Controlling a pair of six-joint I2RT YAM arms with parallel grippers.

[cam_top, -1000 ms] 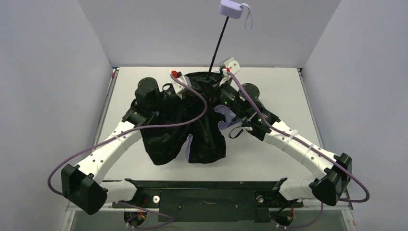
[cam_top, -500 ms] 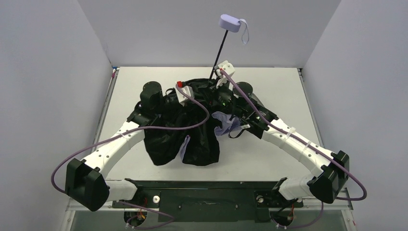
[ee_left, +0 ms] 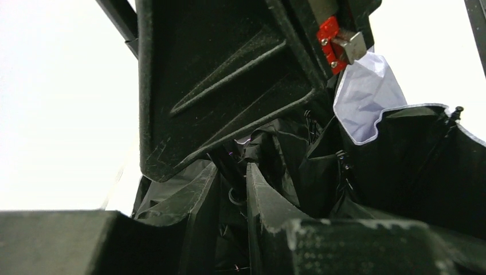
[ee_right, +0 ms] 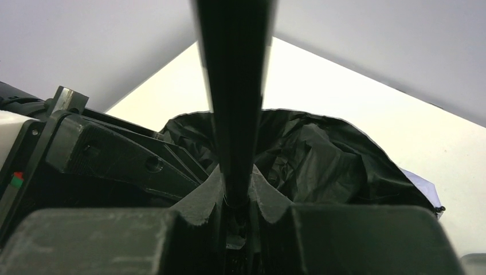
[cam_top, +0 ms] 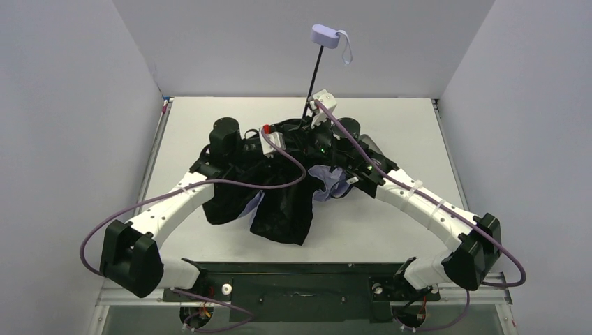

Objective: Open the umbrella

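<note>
Canopy of the compact lavender folding umbrella, black side out, sags mid-table and unopened, with white table free on every side. Your left gripper sits buried in the folds, jaws nearly together; you cannot tell if they pinch anything. Your right gripper clamps the thin black shaft, likely as an anchor, leaving the lavender knob handle tilted high near the far wall.

white table; umbrella canopy slumped across its middle, mostly black
</note>
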